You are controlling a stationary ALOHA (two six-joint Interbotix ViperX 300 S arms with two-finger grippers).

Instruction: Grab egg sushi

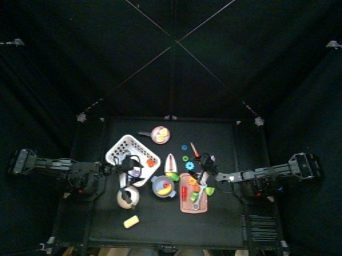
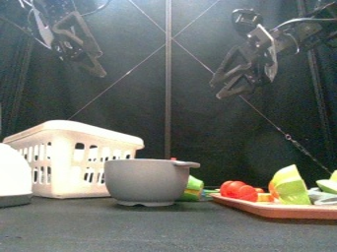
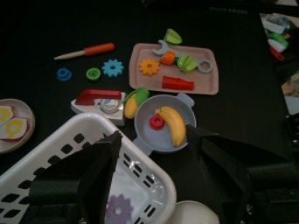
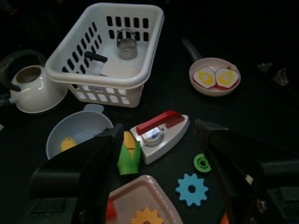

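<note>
The egg sushi (image 1: 131, 222) is a tiny yellow block lying alone near the table's front left edge; it shows only in the top view. My left gripper (image 1: 102, 178) hangs above the table's left side, behind the sushi, with its jaws open and empty; in the left wrist view (image 3: 158, 179) it hangs over the white basket (image 3: 70, 171). My right gripper (image 1: 222, 180) hangs over the right side, open and empty, far from the sushi. In the front view both grippers, left (image 2: 82, 47) and right (image 2: 241, 67), are high above the table.
A white basket (image 1: 124, 150) stands at the back left, with a white kettle (image 4: 30, 87) beside it. A grey bowl (image 1: 164, 186) holding a banana (image 3: 173, 121) stands mid-table. A pink tray (image 1: 195, 192) of toy food lies to its right. A pan with a fried egg (image 4: 216, 76) lies at the back.
</note>
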